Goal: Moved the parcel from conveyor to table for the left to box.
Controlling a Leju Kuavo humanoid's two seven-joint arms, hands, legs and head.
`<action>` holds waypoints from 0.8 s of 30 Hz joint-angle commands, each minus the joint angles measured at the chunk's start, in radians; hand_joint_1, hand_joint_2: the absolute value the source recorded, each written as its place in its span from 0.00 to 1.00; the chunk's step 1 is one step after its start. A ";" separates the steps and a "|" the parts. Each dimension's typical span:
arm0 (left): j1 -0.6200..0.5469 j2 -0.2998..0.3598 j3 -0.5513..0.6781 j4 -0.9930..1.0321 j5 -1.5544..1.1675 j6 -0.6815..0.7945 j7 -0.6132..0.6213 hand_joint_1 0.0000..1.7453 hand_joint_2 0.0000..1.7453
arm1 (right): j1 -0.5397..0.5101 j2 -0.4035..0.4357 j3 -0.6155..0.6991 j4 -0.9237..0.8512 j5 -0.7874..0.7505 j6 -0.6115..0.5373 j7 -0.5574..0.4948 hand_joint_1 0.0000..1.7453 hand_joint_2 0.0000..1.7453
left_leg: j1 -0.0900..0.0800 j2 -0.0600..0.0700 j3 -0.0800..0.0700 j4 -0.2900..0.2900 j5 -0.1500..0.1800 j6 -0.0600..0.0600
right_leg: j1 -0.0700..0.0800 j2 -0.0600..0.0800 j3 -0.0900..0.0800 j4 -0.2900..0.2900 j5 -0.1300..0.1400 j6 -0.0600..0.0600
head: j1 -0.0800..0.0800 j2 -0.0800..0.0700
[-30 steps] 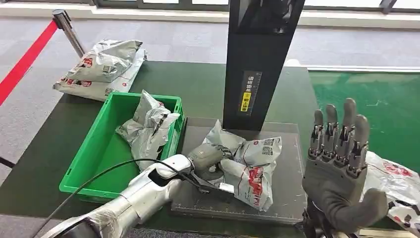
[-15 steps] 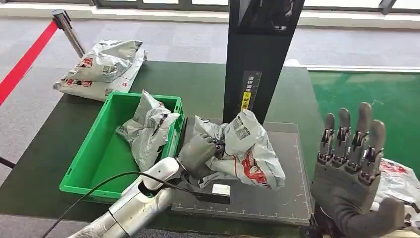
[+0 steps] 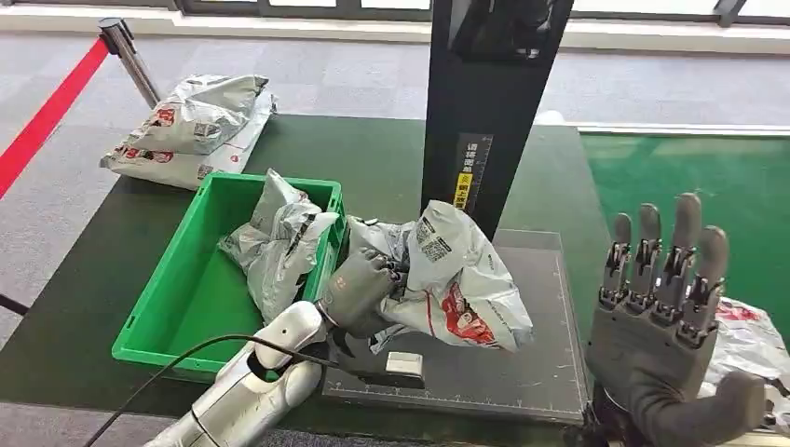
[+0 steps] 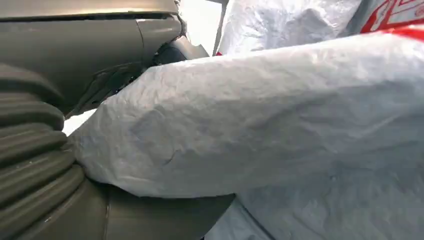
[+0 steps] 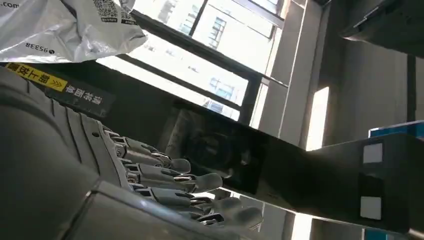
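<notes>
In the head view the left robot hand (image 3: 361, 291) grips the grey parcel (image 3: 456, 279) and holds it lifted above the dark mat (image 3: 522, 363) on the bench (image 3: 382, 158), just beside the green box (image 3: 177, 307); the right robot hand (image 3: 663, 321) is raised, empty, with fingers spread. In the left wrist view the parcel (image 4: 280, 125) lies against the left robot hand (image 4: 45, 150). In the right wrist view the right robot hand (image 5: 150, 175) has straight fingers holding nothing.

Grey carpet floor (image 3: 354, 79), dark green table (image 3: 373, 158), black post (image 3: 484, 102) standing on it. Red barrier belt (image 3: 47, 116) on a metal stanchion (image 3: 126, 56) far left. Bright windows (image 5: 200, 55), daylight.
</notes>
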 commanded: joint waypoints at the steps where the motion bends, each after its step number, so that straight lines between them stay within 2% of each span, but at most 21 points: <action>1: 0.081 0.011 0.204 -0.212 -0.108 0.258 0.118 1.00 1.00 | 0.029 -0.003 -0.032 0.025 0.000 -0.017 -0.013 0.00 0.00 | 0.001 0.002 0.002 -0.001 -0.001 0.000 | 0.001 0.004 0.001 -0.002 0.000 -0.001 | 0.000 0.000; 6: 0.138 -0.018 0.470 -0.395 -0.075 0.398 0.164 1.00 1.00 | 0.051 0.012 -0.015 0.022 0.021 -0.054 -0.021 0.00 0.00 | 0.001 0.004 0.000 0.000 -0.001 -0.001 | 0.001 0.006 -0.001 0.000 0.000 -0.001 | 0.000 0.000; 11: 0.204 -0.032 0.616 -0.408 -0.009 0.435 0.157 1.00 1.00 | 0.055 -0.004 -0.011 0.031 0.025 -0.079 -0.022 0.00 0.00 | 0.000 0.003 0.002 -0.001 -0.001 0.000 | 0.001 0.005 0.000 -0.001 0.000 -0.001 | 0.000 0.000; 16: 0.214 -0.034 0.640 -0.333 0.037 0.416 0.147 1.00 1.00 | 0.047 -0.015 -0.014 0.037 0.019 -0.087 -0.027 0.00 0.00 | 0.001 0.001 0.003 -0.002 0.000 0.000 | 0.001 0.003 0.002 -0.002 -0.001 -0.001 | 0.000 0.000; 24: 0.211 -0.035 0.635 -0.331 0.035 0.400 0.153 1.00 1.00 | 0.045 -0.015 -0.012 0.037 0.019 -0.087 -0.027 0.00 0.00 | 0.001 0.000 0.002 -0.001 0.000 0.000 | 0.000 0.001 0.002 -0.001 -0.001 -0.001 | 0.000 0.000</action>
